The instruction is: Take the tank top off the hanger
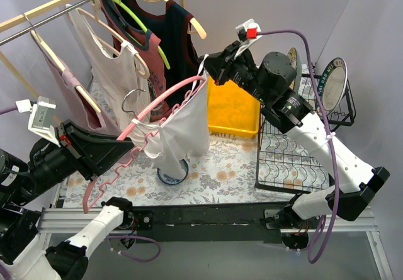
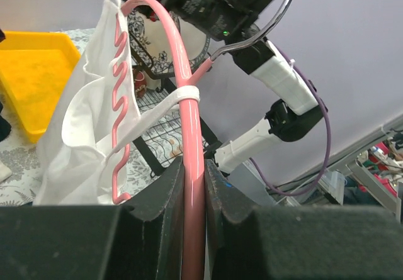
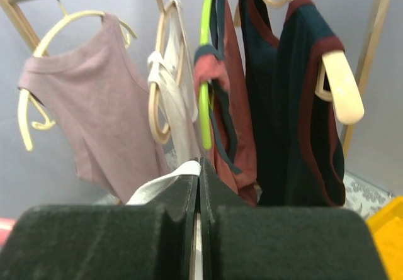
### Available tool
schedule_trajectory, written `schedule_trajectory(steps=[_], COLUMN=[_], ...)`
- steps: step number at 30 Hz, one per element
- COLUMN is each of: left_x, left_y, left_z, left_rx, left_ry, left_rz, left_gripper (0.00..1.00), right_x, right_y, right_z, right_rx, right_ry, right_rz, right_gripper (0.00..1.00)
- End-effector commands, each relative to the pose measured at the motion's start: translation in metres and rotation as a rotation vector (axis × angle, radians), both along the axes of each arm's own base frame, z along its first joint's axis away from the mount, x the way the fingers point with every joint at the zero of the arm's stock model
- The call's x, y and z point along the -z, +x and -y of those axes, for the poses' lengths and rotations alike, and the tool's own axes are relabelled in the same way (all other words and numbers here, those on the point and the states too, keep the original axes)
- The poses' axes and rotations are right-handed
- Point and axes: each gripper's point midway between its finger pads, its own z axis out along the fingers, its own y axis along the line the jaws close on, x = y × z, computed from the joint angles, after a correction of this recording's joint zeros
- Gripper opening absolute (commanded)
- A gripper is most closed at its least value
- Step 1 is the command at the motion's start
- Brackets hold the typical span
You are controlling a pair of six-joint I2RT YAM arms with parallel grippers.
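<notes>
A white tank top (image 1: 186,129) hangs in mid-air from a pink hanger (image 1: 165,95) above the table. My left gripper (image 1: 126,146) is shut on the hanger's lower arm. The left wrist view shows the pink bar (image 2: 189,135) pinched between the black pads, with a white strap looped over it and the tank top (image 2: 82,123) to the left. My right gripper (image 1: 208,66) is at the hanger's upper end, shut on a tank top strap. In the right wrist view the white strap (image 3: 160,185) comes out from between the closed jaws of that gripper (image 3: 199,163).
A wooden rail at the back left carries several garments on hangers (image 1: 126,47). A yellow bin (image 1: 233,107) sits behind the tank top, with a black wire rack (image 1: 289,154) to its right. A small bowl (image 1: 171,176) stands on the floral cloth below.
</notes>
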Motion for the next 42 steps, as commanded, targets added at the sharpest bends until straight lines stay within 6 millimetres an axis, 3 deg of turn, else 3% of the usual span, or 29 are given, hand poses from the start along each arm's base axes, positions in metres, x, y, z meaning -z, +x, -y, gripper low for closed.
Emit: schedule_trajectory(steps=[1, 5, 7, 8, 14, 18, 25, 30, 38, 42], left_x=[-0.012, -0.021, -0.023, -0.024, -0.02, -0.016, 0.003, 0.011, -0.01, -0.025], left_y=[-0.016, -0.02, -0.022, -0.022, -0.018, -0.018, -0.011, 0.002, -0.019, -0.036], left_z=[0.007, 0.005, 0.005, 0.005, 0.009, 0.016, 0.027, 0.026, 0.025, 0.028], left_rx=[0.091, 0.083, 0.085, 0.088, 0.111, 0.17, 0.249, 0.208, 0.285, 0.378], left_ry=[-0.016, -0.023, -0.03, -0.031, -0.032, -0.027, -0.002, 0.027, 0.034, -0.03], left_rz=[0.059, 0.1, 0.108, 0.113, 0.085, 0.052, -0.051, -0.102, -0.041, -0.003], left_gripper=[0.0, 0.0, 0.0, 0.0, 0.0, 0.0, 0.0, 0.0, 0.0, 0.0], right_x=[0.019, 0.034, 0.043, 0.032, 0.007, -0.026, -0.041, -0.052, -0.043, -0.031], right_y=[0.01, 0.014, 0.007, 0.004, -0.04, -0.067, -0.073, -0.082, -0.081, -0.108], right_z=[-0.004, -0.002, -0.005, -0.008, -0.017, -0.005, 0.01, 0.022, 0.041, 0.04], right_rx=[-0.001, -0.01, -0.054, -0.076, -0.293, -0.35, -0.305, -0.286, -0.187, -0.305], right_ry=[-0.034, -0.068, -0.079, -0.045, 0.032, 0.122, 0.115, 0.118, 0.018, -0.013], right_rz=[-0.027, -0.057, -0.062, -0.023, 0.105, 0.255, 0.341, 0.384, 0.477, 0.521], right_gripper=[0.01, 0.01, 0.01, 0.01, 0.01, 0.01, 0.01, 0.01, 0.01, 0.01])
